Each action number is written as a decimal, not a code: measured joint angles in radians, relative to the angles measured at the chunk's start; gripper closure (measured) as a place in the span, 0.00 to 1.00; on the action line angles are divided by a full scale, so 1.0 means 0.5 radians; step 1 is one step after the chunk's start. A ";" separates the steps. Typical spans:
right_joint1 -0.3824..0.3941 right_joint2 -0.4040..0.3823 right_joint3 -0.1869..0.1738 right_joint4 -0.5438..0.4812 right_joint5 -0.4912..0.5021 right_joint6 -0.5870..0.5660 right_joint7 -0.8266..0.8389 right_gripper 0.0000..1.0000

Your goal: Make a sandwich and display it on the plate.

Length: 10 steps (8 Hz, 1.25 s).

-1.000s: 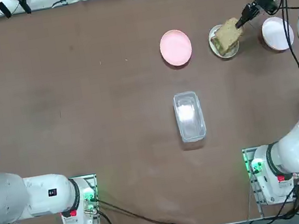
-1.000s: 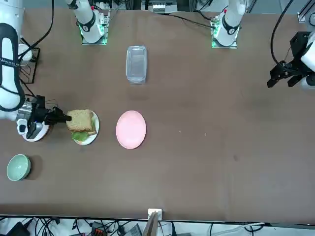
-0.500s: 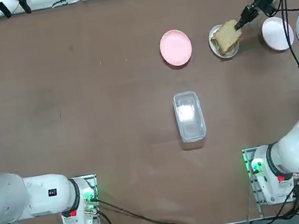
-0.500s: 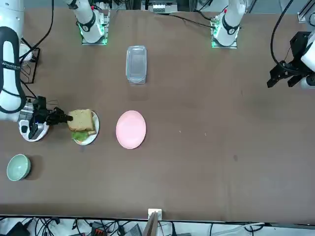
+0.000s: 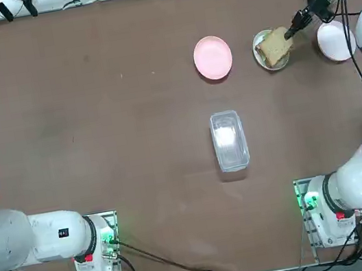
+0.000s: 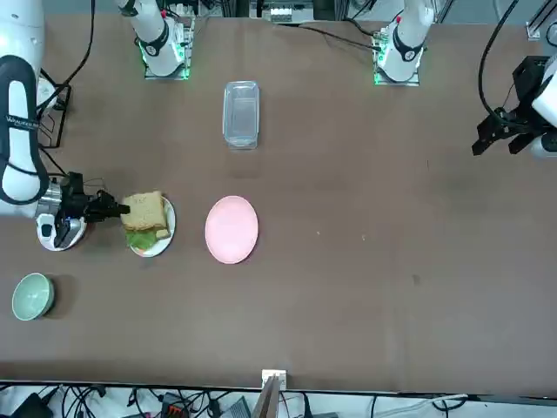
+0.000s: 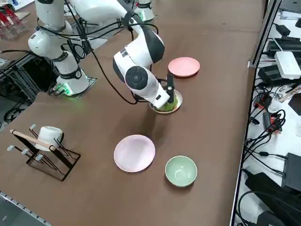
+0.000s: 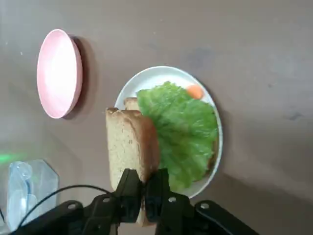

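Right claw (image 8: pixel 143 193) clamped on one edge of the top bread slice (image 8: pixel 129 152), fingers pinching it thin, slice held on edge and tilted rather than flat. Probably carried this way so the free edge can come down first over the filling and the slice can be laid across without dragging the leaf. Directly beyond the fingertips, under the raised slice: the lettuce (image 8: pixel 183 129), a crinkled bright green leaf spread wide, with a dab of orange sauce (image 8: pixel 195 91) showing at its far side and a sliver of the lower bread slice (image 8: pixel 130 103) peeking out beside it. All of that resting on the plate (image 8: pixel 146 81), small, round, plain white, rim visible around the leaf. So the sandwich (image 5: pixel 273 45) not yet closed, by the look of it. Farther out from the claw, apart from the plate on the brown tabletop (image 5: pixel 116 118): a pink plate (image 8: pixel 57 73), and a clear plastic container (image 8: pixel 22 188).
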 joint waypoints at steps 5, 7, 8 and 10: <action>-0.030 0.103 0.006 0.160 0.001 -0.068 -0.019 0.47; -0.027 0.103 0.015 0.166 0.002 -0.095 -0.019 0.11; -0.026 0.104 0.016 0.184 0.002 -0.098 -0.019 0.01; -0.027 0.099 0.013 0.295 -0.051 -0.104 -0.005 0.01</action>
